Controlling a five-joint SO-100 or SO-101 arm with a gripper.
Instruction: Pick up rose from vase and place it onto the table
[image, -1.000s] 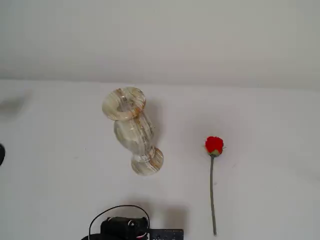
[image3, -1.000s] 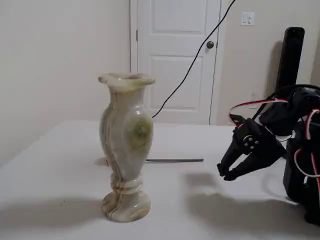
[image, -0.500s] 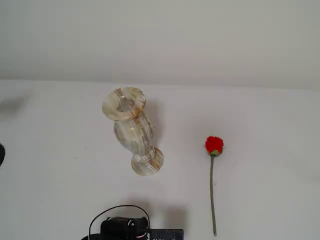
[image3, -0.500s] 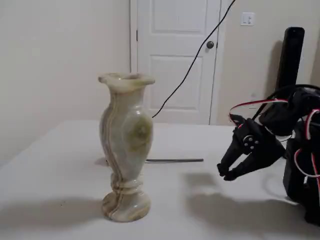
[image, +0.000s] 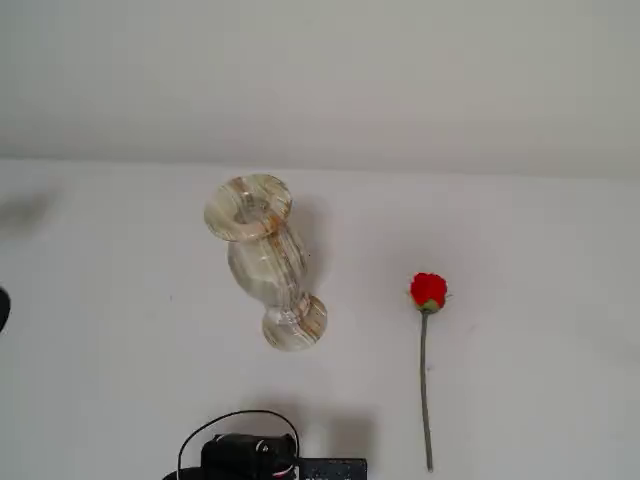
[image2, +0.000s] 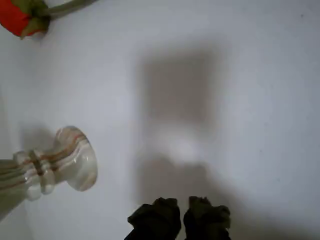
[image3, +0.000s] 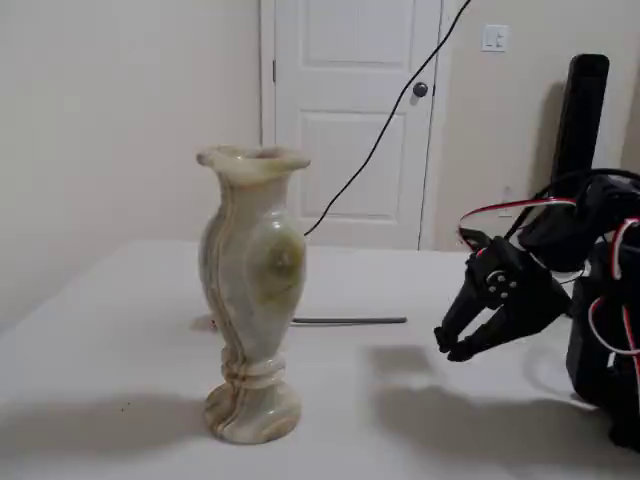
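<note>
Black gripper (image3: 447, 345) hovers above the table (image3: 120, 330), well right of the vase (image3: 251, 290) in a fixed view; fingertips nearly together, holding nothing. Rose (image: 428, 325) lies flat on white tabletop, right of upright vase. White door (image3: 350, 110) behind.

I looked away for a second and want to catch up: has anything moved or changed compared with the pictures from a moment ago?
Nothing visibly changed. The red rosebud on its thin green stem lies flat on the plain white table, apart from the upright cream and tan marble vase. The dark pincer hovers above the table, shut and empty, in the same pose.
</note>
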